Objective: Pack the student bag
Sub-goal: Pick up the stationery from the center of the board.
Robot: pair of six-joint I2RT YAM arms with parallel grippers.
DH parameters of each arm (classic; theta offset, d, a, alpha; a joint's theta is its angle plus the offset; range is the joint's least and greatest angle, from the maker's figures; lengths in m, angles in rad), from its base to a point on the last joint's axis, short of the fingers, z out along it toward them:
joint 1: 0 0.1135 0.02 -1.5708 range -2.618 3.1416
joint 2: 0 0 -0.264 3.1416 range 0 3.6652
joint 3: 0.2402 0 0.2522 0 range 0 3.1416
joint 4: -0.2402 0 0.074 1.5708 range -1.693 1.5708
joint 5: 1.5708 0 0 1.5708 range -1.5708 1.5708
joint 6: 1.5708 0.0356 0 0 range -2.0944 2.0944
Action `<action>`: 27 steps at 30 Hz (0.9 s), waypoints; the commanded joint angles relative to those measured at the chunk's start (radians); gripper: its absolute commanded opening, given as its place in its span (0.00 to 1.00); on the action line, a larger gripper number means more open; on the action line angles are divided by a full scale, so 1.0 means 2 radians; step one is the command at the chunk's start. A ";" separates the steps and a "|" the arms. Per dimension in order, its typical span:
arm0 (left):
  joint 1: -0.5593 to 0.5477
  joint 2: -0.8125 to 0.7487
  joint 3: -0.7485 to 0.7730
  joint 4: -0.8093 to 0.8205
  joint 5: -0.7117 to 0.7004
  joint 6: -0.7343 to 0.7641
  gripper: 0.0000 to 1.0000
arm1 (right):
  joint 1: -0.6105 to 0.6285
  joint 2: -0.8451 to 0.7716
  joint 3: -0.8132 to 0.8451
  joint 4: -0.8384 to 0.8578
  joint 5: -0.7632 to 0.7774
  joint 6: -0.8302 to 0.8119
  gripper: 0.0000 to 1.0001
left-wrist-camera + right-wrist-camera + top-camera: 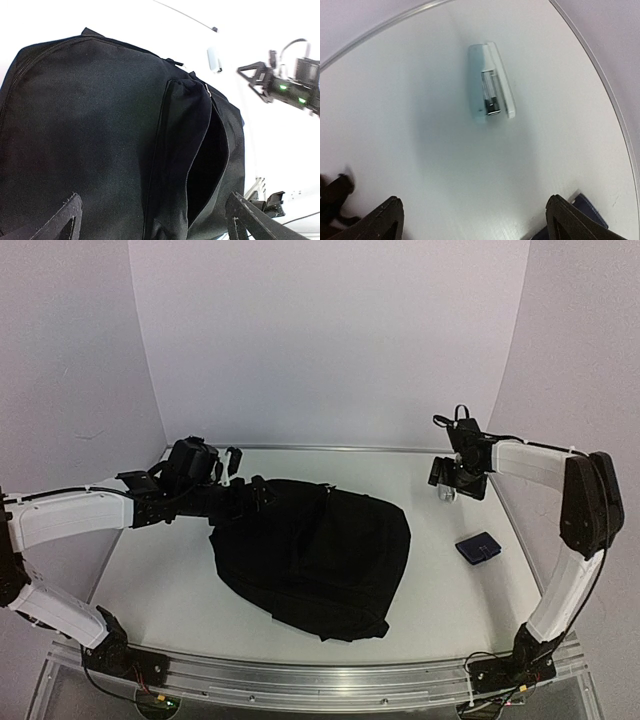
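Note:
The student bag [320,560] is a large black backpack lying flat in the middle of the table. In the left wrist view it fills the frame [90,130], with an unzipped pocket gaping dark [210,165]. My left gripper [252,492] is open at the bag's far-left end, its fingertips [65,220] spread wide over the fabric and holding nothing. My right gripper [452,486] is open and empty above a small pale blue and white stapler [491,82], which lies on the table ahead of its fingertips [575,222].
A small dark blue pouch [479,547] lies on the table to the right of the bag; its corner shows in the right wrist view [587,212]. The stapler also shows in the left wrist view [214,59]. The table's straight back rim [380,30] runs close behind the stapler.

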State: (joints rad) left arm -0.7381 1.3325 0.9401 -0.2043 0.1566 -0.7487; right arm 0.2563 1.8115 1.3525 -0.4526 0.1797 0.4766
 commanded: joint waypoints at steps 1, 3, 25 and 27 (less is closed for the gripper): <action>0.006 -0.023 0.001 -0.002 -0.001 -0.007 1.00 | -0.039 0.070 0.052 0.041 -0.040 -0.055 0.98; 0.007 -0.028 -0.003 -0.004 -0.004 -0.009 1.00 | -0.049 0.100 0.074 0.042 -0.052 -0.070 0.98; 0.024 -0.044 -0.008 -0.016 -0.010 -0.015 1.00 | -0.066 0.226 0.152 0.049 -0.006 -0.117 0.57; 0.024 -0.044 -0.011 -0.013 -0.010 -0.019 1.00 | -0.067 0.227 0.153 0.052 -0.012 -0.120 0.51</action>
State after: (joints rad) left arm -0.6964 1.2767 0.9331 -0.2453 0.1542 -0.7656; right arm 0.1300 2.2434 1.6187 -0.3694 0.1637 0.2657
